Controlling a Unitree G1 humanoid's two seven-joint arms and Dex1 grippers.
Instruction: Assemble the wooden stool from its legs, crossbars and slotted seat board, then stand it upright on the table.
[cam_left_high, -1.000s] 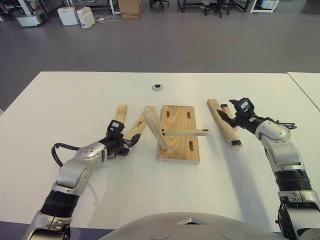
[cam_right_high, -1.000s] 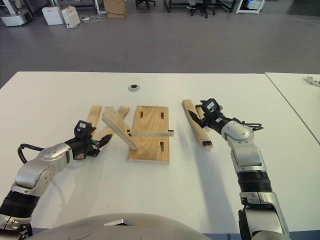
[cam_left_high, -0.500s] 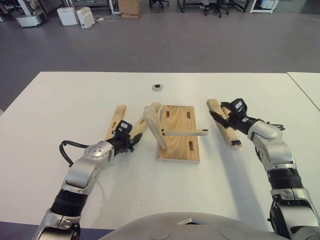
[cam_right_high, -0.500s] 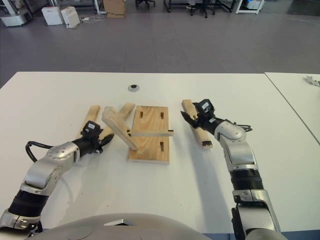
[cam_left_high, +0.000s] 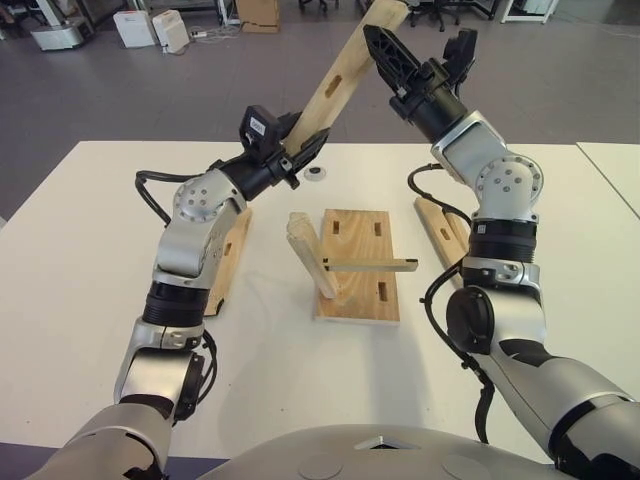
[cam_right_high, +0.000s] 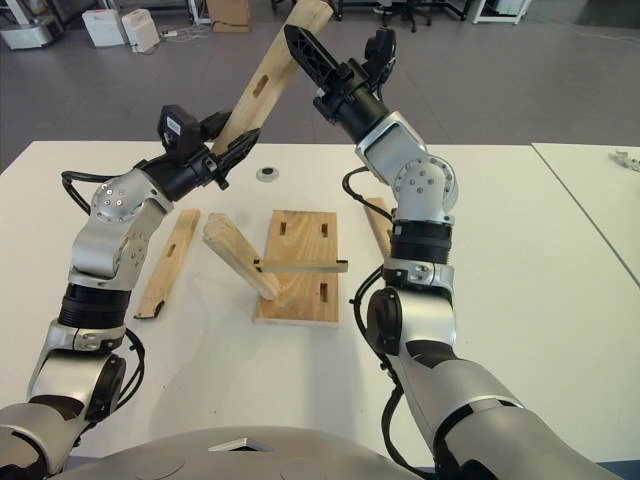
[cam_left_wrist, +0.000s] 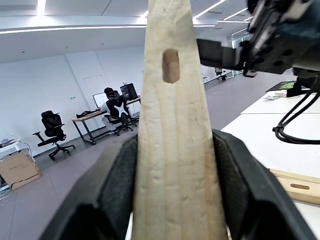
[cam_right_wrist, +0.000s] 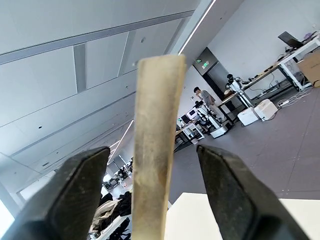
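Note:
A wooden leg (cam_left_high: 340, 85) with a slot in its side is held high above the table's far edge, slanting up toward the right. My left gripper (cam_left_high: 298, 147) is shut on its lower end, and the black fingers (cam_left_wrist: 115, 190) press both sides of the leg (cam_left_wrist: 172, 125). At the upper end my right gripper (cam_left_high: 420, 45) stands open, and its fingers (cam_right_wrist: 80, 195) straddle the leg (cam_right_wrist: 155, 130) with gaps on both sides. The slotted seat board (cam_left_high: 375, 235) lies flat mid-table. It carries one tilted leg (cam_left_high: 310, 255) and a crossbar (cam_left_high: 372, 265).
Another leg (cam_left_high: 230, 262) lies on the table left of the board, under my left arm. More leg pieces (cam_left_high: 437, 222) lie right of the board, partly behind my right arm. A small black round fitting (cam_left_high: 316, 176) sits near the far edge.
Both arms rose from the table. My left gripper lifted a leg from the left pile into the air. My right gripper left the right-hand legs and came to the raised leg's upper end.

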